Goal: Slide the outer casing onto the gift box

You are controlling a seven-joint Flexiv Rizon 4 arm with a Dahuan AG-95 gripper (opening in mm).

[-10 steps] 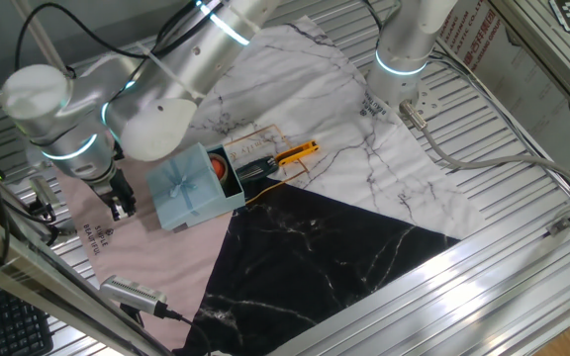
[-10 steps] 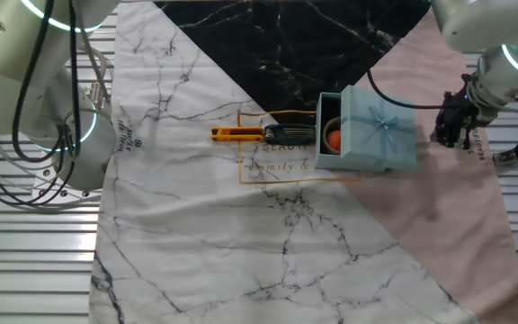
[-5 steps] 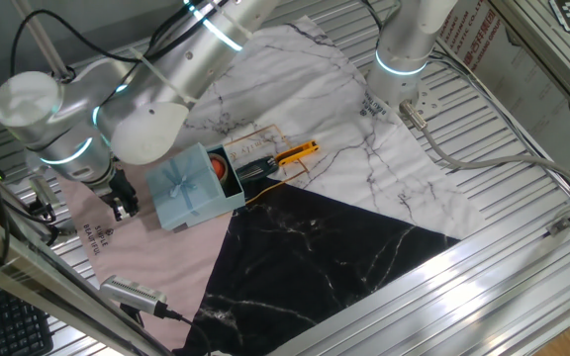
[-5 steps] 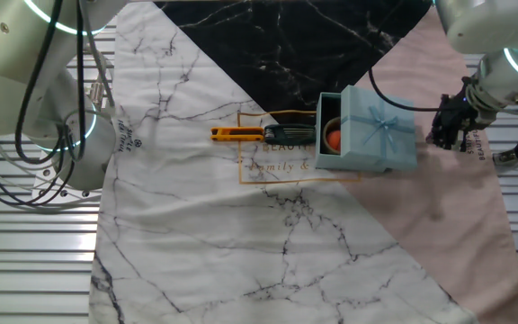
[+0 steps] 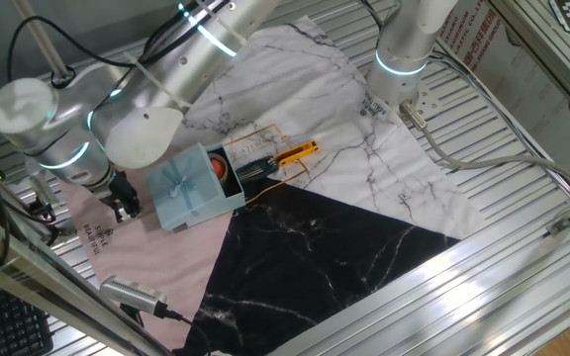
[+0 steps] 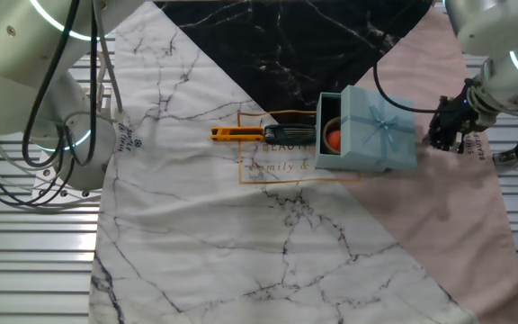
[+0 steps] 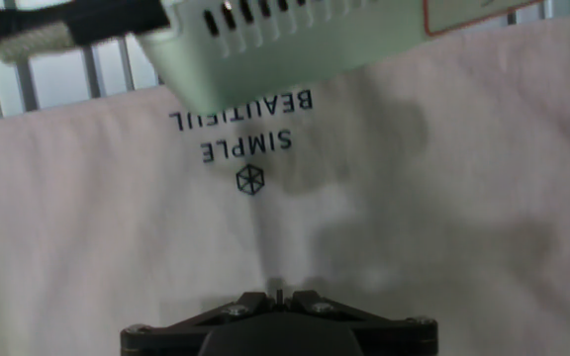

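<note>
Crept slightly nearer the casing (image 6: 378, 129), gripper (image 6: 447, 128) now just beside its far edge. Fingers look closed, holding nothing.

Sits partly over the box (image 6: 328, 132), orange piece exposed. Light, thin cardboard; crushable, slippery. Best pushed flat on the end wall.

Hand view shows pink cloth (image 7: 443, 227) with lettering; no casing.

Box (image 6: 331, 135) mostly hidden inside casing (image 6: 376, 130); pincer (image 5: 123, 206) too small, jaw state unclear from afar; fingertips closed in hand view.
</note>
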